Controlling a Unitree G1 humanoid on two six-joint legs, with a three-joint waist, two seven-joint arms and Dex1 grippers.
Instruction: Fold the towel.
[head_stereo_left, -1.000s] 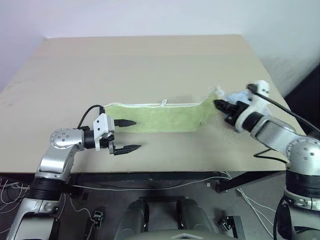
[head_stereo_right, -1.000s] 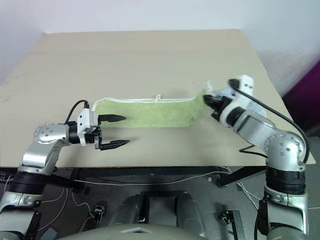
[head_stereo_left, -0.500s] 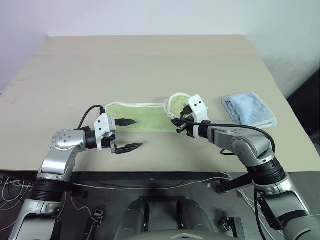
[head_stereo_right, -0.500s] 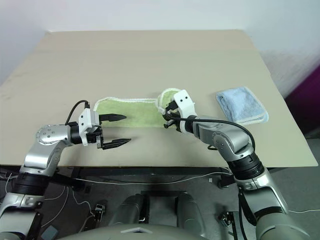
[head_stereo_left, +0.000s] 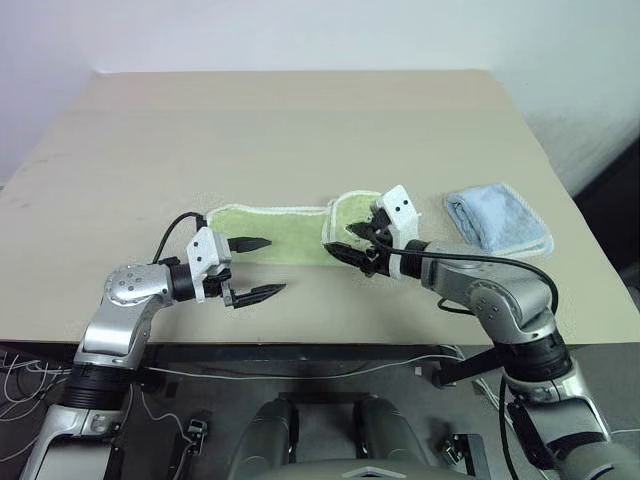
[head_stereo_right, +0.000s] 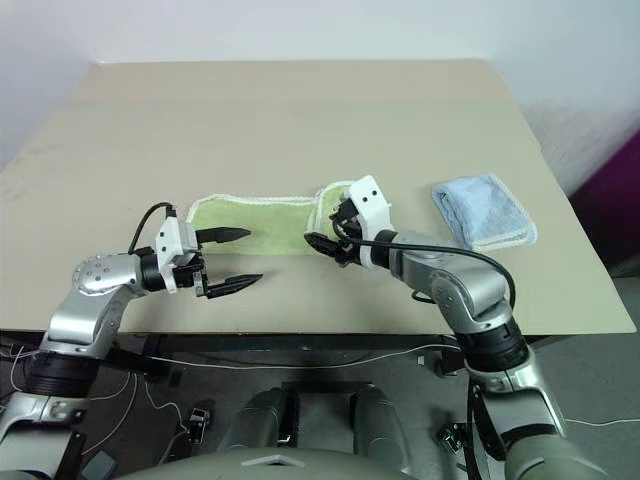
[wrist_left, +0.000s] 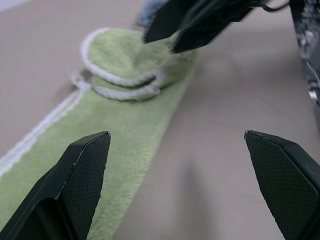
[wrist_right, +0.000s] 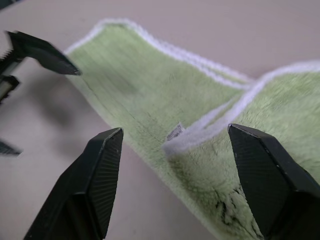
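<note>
The towel (head_stereo_left: 285, 232), a long light yellow-green strip with white edging, lies flat near the table's front. Its right end (head_stereo_left: 352, 208) is folded back over the strip in a loose hump. My right gripper (head_stereo_left: 350, 240) hovers at that folded end with its jaws open; in the right wrist view the fold (wrist_right: 210, 145) lies between and beyond the spread fingers (wrist_right: 90, 185), with nothing gripped. My left gripper (head_stereo_left: 272, 267) stands open at the strip's front left, one finger over the cloth and one over bare table. The left wrist view looks along the towel (wrist_left: 125, 115) to the right gripper's fingers (wrist_left: 200, 25).
A smaller light blue towel (head_stereo_left: 497, 220) lies folded at the right of the beige table (head_stereo_left: 300, 120). The table's front edge (head_stereo_left: 320, 345) runs just below both arms, with cables hanging under it.
My right gripper carried the towel's right end leftward over the strip, laid it down and opened, letting go. The left gripper stayed where it was, open.
</note>
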